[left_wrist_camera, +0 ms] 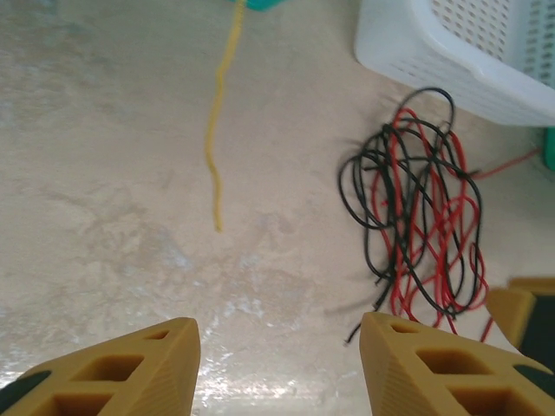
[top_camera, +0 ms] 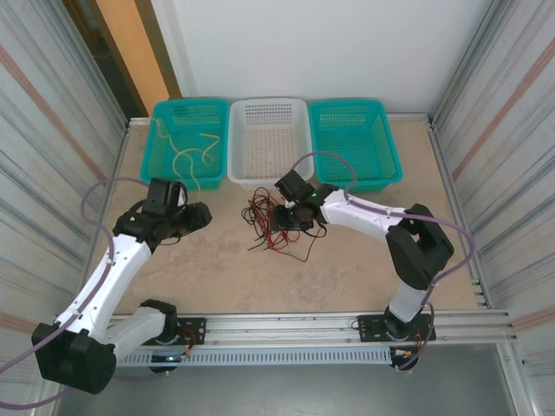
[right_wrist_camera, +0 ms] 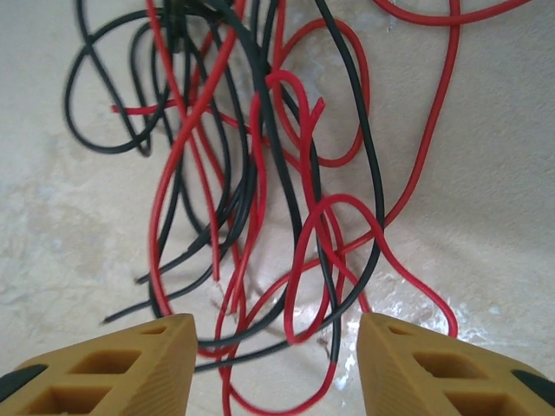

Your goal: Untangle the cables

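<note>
Spread right end effector [right_wrist_camera: 276, 338] hovers over red and black cables [right_wrist_camera: 260, 173]; closing here risks pinching several strands and tightening the knot, while the left end effector [left_wrist_camera: 277, 347], also spread, holds nothing.

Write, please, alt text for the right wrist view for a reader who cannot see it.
A tangle of red and black cables lies on the pale table, some loops reaching between the open yellow fingers of the right gripper at the bottom edge.
</note>
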Action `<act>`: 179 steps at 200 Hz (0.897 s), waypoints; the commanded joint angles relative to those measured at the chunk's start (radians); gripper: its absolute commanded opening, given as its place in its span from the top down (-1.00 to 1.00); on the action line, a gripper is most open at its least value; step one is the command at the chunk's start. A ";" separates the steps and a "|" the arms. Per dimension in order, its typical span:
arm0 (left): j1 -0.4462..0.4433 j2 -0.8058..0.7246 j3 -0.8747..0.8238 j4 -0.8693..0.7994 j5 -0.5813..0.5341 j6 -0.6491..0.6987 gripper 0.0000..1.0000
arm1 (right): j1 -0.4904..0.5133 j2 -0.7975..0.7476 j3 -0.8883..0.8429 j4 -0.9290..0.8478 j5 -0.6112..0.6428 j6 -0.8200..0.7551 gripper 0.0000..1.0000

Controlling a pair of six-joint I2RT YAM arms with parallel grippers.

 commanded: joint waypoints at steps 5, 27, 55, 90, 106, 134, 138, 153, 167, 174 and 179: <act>-0.073 -0.044 0.026 0.049 -0.007 -0.029 -0.07 | 0.007 0.087 0.084 -0.063 0.044 -0.010 0.16; -0.129 -0.047 0.022 0.094 0.012 -0.057 -0.08 | 0.007 0.126 0.116 -0.091 0.081 -0.016 0.65; -0.187 -0.030 0.021 0.123 0.006 -0.078 -0.09 | 0.022 0.084 0.101 -0.137 0.138 -0.016 1.00; -0.250 0.023 -0.004 0.217 0.041 -0.108 -0.13 | 0.109 -0.125 0.040 -0.198 0.260 -0.041 1.00; -0.300 0.049 -0.006 0.277 0.045 -0.110 -0.16 | 0.137 -0.210 0.024 -0.213 0.297 -0.062 1.00; -0.380 0.126 -0.022 0.436 0.094 -0.129 -0.28 | 0.139 -0.307 0.004 -0.176 0.305 -0.083 1.00; -0.386 0.144 -0.020 0.451 0.104 -0.133 -0.28 | 0.138 -0.316 0.004 -0.167 0.303 -0.085 1.00; -0.407 0.213 -0.008 0.473 0.111 -0.141 -0.25 | 0.127 -0.328 0.018 -0.145 0.266 -0.088 0.97; -0.411 0.260 0.008 0.454 0.100 -0.146 -0.22 | 0.115 -0.308 0.038 -0.156 0.223 -0.088 0.74; -0.411 0.275 0.013 0.442 0.088 -0.147 -0.20 | 0.118 -0.297 0.052 -0.184 0.232 -0.087 0.56; -0.411 0.281 0.017 0.430 0.078 -0.148 -0.19 | 0.123 -0.289 0.056 -0.208 0.261 -0.081 0.42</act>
